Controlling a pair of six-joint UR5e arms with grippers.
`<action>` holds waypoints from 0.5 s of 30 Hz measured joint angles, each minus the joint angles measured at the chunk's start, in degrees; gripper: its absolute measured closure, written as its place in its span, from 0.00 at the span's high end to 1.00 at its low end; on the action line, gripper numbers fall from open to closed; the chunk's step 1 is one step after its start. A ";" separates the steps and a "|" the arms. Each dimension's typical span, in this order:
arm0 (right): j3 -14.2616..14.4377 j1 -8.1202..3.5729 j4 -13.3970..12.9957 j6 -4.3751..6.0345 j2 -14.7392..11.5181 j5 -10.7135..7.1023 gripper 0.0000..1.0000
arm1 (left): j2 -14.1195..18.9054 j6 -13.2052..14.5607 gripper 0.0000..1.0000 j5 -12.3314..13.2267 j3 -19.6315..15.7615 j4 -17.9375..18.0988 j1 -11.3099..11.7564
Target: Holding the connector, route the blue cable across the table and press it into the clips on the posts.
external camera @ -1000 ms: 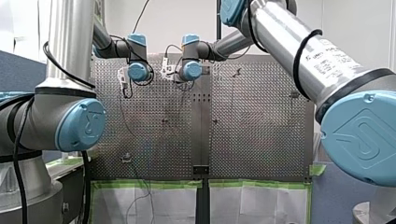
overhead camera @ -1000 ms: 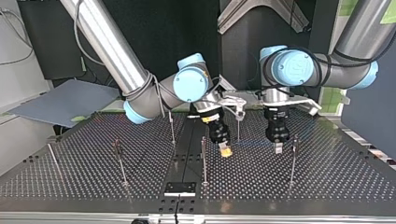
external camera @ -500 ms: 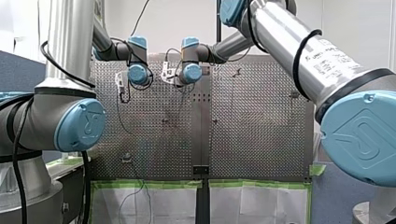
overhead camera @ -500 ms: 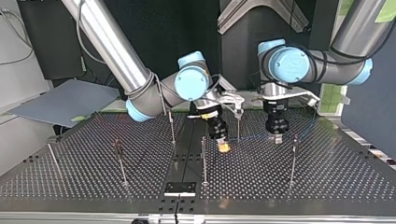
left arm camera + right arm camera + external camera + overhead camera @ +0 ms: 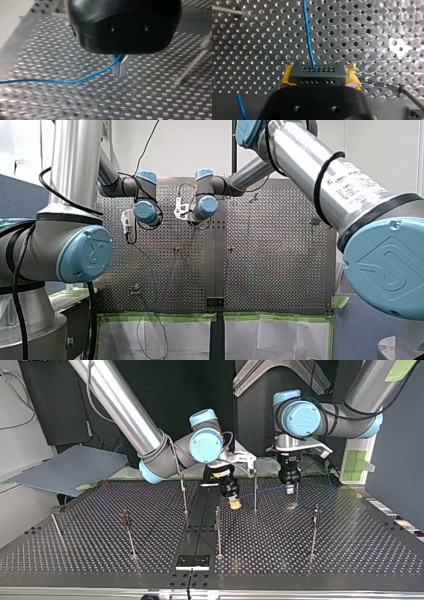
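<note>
Yellow pads [image 5: 284, 78] of the right gripper [image 5: 319, 75] are clamped on either side of the black connector [image 5: 315, 72]. From it the blue cable [image 5: 308, 37] runs straight ahead over the perforated table [image 5: 374, 37]. The left gripper [image 5: 120, 67] has its 2 metal fingers [image 5: 116, 68] pinched together on the same cable, which trails off to 1 side just above the plate. Seen from across the table, both grippers hang low near the arms' side, with a thin post [image 5: 255, 492] between them in that view. 5 more posts are spread nearer the camera, and their clips are too small to make out.

The routing looks barely begun, as no post appears to carry the cable. Doing this step well likely means holding the span between the 2 grippers lightly taut and bringing it level with the clip on the nearest post. It should then be pressed squarely in, without twisting the connector or dragging slack across neighbouring posts.
</note>
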 joint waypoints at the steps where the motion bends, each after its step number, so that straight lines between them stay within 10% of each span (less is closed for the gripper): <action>1: 0.16 0.00 0.01 0.00 0.00 0.00 0.00 | -0.34 0.06 0.00 0.00 -0.38 0.07 -0.09; 15: 5.38 0.01 -0.08 -0.45 0.01 0.11 0.00 | -3.78 -0.08 0.00 1.57 -2.06 2.15 -0.53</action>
